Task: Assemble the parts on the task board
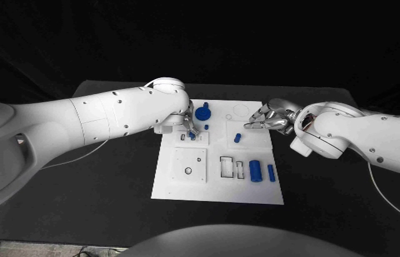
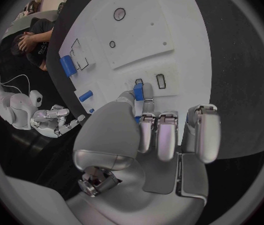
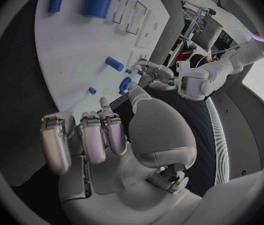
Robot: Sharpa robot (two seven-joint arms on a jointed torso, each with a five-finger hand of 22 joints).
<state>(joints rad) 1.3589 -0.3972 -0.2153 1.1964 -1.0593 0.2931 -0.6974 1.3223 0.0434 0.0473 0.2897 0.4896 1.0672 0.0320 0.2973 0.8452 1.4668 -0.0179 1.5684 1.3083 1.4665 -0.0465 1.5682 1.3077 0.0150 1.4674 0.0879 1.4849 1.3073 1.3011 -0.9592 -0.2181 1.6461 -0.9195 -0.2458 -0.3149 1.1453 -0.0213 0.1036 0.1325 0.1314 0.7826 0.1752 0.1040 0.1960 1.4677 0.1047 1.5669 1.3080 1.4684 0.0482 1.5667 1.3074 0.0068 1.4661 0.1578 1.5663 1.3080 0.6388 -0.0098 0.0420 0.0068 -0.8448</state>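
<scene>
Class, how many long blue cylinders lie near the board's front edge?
2: a thick cylinder and a thinner cylinder beside it, right of the rectangular slots. Others may be hidden.

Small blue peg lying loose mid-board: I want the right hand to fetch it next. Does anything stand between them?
Nothing visible does. The small blue cylindrical peg lies alone on the white task board, and the right hand hovers at the board's right edge, bare board between them.

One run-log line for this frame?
left hand: pinches blue part over task board | right hand: holds nothing, at board's far right edge
</scene>
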